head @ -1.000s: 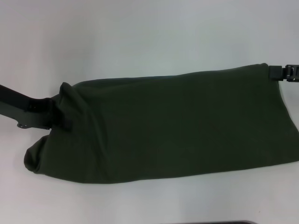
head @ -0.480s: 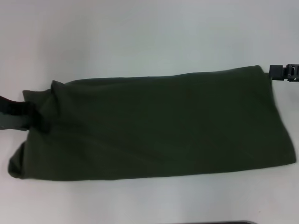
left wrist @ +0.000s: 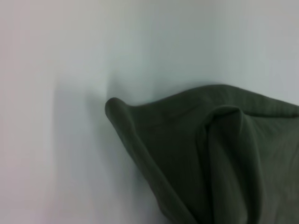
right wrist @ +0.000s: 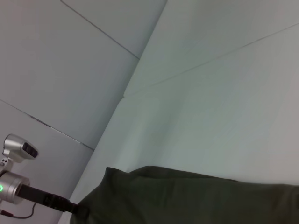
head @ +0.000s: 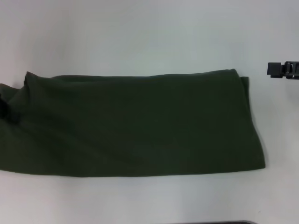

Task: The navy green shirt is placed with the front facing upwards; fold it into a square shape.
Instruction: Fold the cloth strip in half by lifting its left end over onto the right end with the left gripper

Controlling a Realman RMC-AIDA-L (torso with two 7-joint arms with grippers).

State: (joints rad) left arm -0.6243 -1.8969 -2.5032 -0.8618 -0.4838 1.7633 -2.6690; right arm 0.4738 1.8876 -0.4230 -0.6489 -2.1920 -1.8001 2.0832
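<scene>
The navy green shirt (head: 135,126) lies as a long folded band across the white table (head: 140,37), plain side up, running past the head view's left edge. My left gripper (right wrist: 77,208) is shut on the shirt's left end, and only a dark sliver of it shows at the head view's left edge. The left wrist view shows a bunched, lifted fold of the shirt (left wrist: 210,154) above the table. My right gripper (head: 270,69) hovers open at the far right. It is apart from the shirt's right end and holds nothing.
In the right wrist view the table (right wrist: 224,93) meets grey wall panels (right wrist: 56,70) behind it, and the left arm's silver link (right wrist: 11,186) shows at the shirt's far end. A dark strip (head: 215,222) lines the table's near edge.
The shirt has slid left with my left gripper, which has gone almost out of the head view. Its right end has come away from my right gripper, which stayed put.
</scene>
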